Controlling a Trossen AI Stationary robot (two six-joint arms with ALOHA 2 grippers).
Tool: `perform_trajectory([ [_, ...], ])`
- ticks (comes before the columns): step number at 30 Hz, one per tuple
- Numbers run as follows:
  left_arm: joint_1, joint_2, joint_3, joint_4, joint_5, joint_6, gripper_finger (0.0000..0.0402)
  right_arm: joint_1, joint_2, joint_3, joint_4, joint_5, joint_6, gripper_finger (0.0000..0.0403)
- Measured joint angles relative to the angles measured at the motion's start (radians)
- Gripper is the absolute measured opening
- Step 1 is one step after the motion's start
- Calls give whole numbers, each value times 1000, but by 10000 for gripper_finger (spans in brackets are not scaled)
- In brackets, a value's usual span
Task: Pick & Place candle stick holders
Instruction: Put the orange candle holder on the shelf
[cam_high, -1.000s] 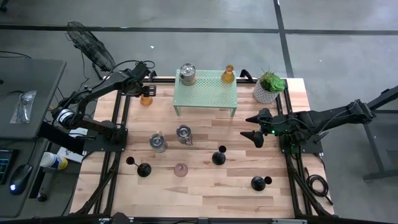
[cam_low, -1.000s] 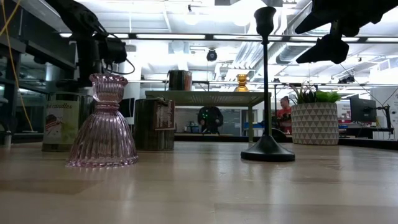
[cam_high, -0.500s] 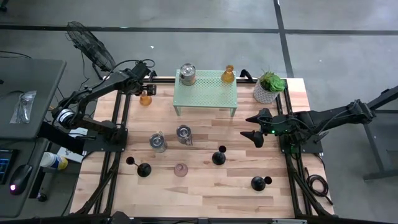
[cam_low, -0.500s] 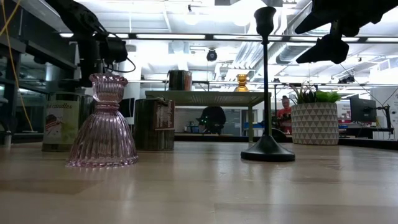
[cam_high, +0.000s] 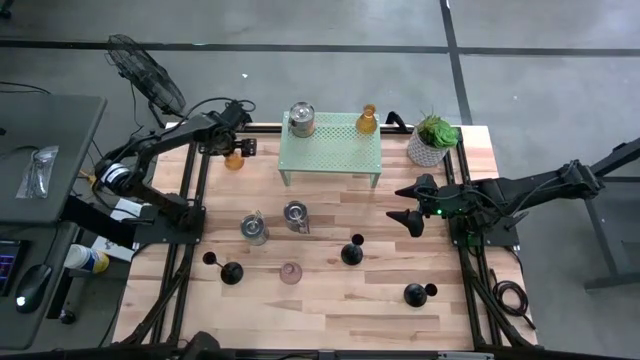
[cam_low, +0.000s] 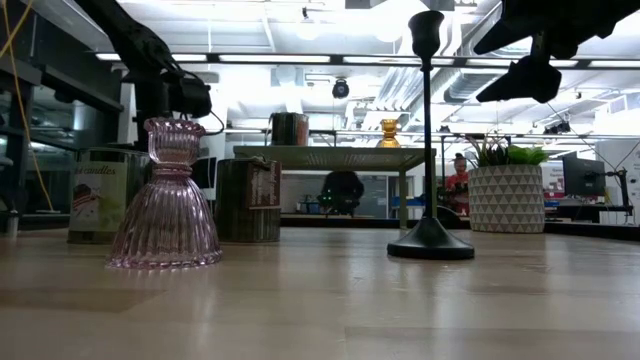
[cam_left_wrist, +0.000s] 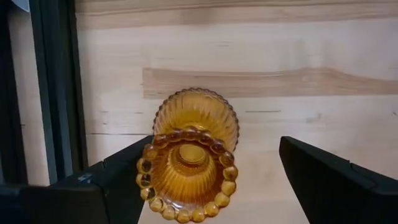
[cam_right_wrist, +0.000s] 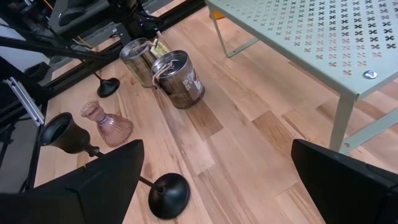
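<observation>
The left gripper (cam_left_wrist: 211, 180) hangs over the amber glass holder (cam_left_wrist: 189, 155) at the table's (cam_high: 330, 310) far left, jaws spread wide, gripping nothing. Judged step: release or approach; next comes either a clean lift away or closing squarely on the rim. The left wrist view shows the jaw gap; the high view only places it. The right gripper (cam_high: 402, 217) waits at mid-right, fully open and empty.

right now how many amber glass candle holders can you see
2. One amber holder stands on the pale green rack, at its corner nearest the plant. The other amber holder stands on the table beside the rack, between the left hand's open fingers.
</observation>
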Motion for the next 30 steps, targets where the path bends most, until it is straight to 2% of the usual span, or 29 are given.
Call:
perform_trajectory([
  [13,1,1,0,0,-36,0,324,0,0,0,0,-3,10,400],
  [30,1,1,0,-12,-49,0,167,0,0,0,0,-3,11,400],
])
